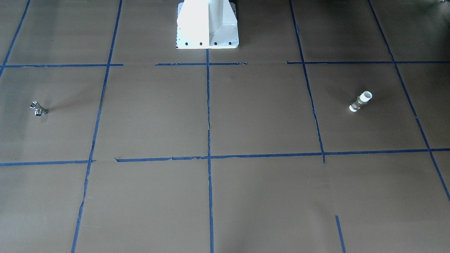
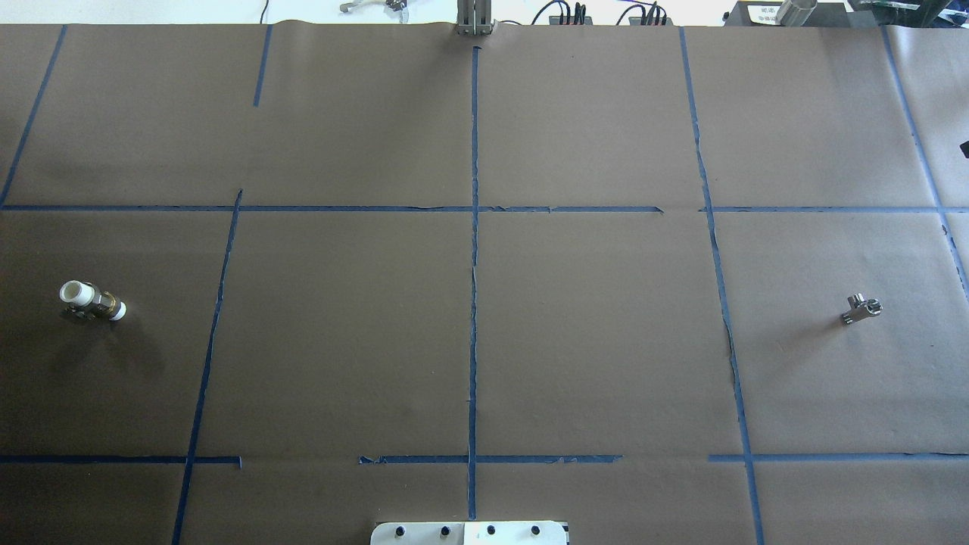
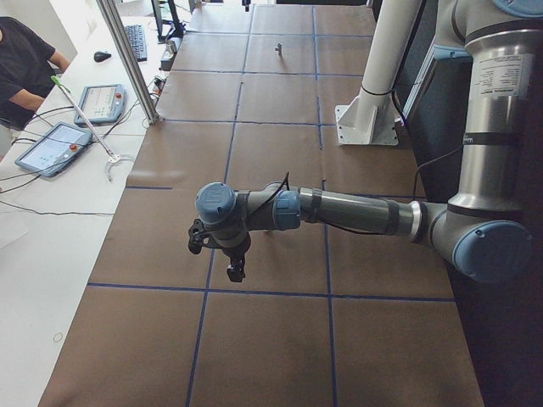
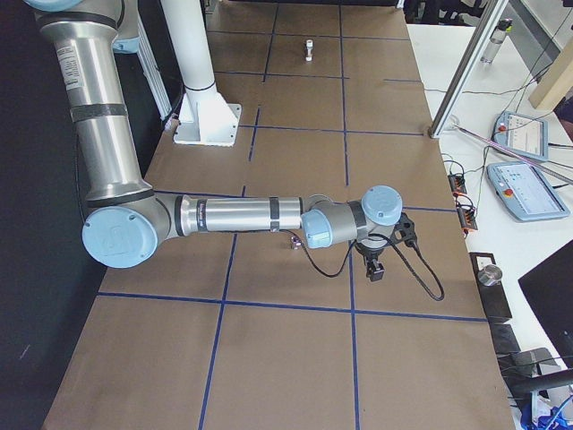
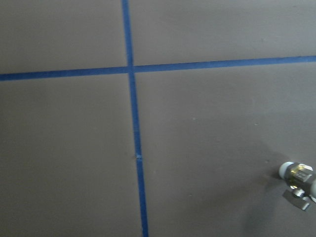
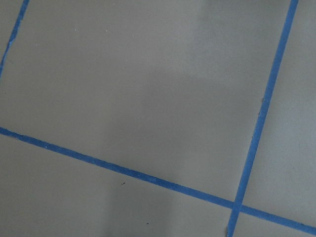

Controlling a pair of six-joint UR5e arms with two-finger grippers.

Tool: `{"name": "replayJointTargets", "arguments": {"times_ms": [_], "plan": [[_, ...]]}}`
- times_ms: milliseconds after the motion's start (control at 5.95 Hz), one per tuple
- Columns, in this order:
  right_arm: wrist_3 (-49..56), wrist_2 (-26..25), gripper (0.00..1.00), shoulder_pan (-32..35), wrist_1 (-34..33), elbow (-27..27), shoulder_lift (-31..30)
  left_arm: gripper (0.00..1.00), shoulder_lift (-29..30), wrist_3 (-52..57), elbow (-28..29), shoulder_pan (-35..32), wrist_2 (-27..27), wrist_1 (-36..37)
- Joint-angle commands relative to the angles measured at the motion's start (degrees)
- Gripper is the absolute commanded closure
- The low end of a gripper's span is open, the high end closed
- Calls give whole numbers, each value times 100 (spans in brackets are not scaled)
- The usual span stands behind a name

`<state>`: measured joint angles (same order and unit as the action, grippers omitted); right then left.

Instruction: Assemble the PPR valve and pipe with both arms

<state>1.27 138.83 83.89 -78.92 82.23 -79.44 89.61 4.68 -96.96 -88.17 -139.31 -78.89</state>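
White PPR valve, chrome pipe apart

The PPR valve lies on its side far out on my left of the table (image 2: 590, 341). It is a short white plastic tube with a brass-grey metal band round its middle, its wider open end turned left and a little away from me, its narrower white end turned right. The pipe lies far out on my right at about the same depth, a small shiny chrome T-shaped fitting with short stubby ports, lying on the brown surface, well apart from the PPR valve.
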Motion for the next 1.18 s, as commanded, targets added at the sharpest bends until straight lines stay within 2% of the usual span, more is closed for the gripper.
{"name": "replayJointTargets", "arguments": {"times_ms": [0,1008], "plan": [[-4,4,0,5,-350,317,-263,0,29,-106,37,-7,270,49],[-4,22,0,-74,-255,399,-353,0,-251,-28,-156,28,185,-187]]}}
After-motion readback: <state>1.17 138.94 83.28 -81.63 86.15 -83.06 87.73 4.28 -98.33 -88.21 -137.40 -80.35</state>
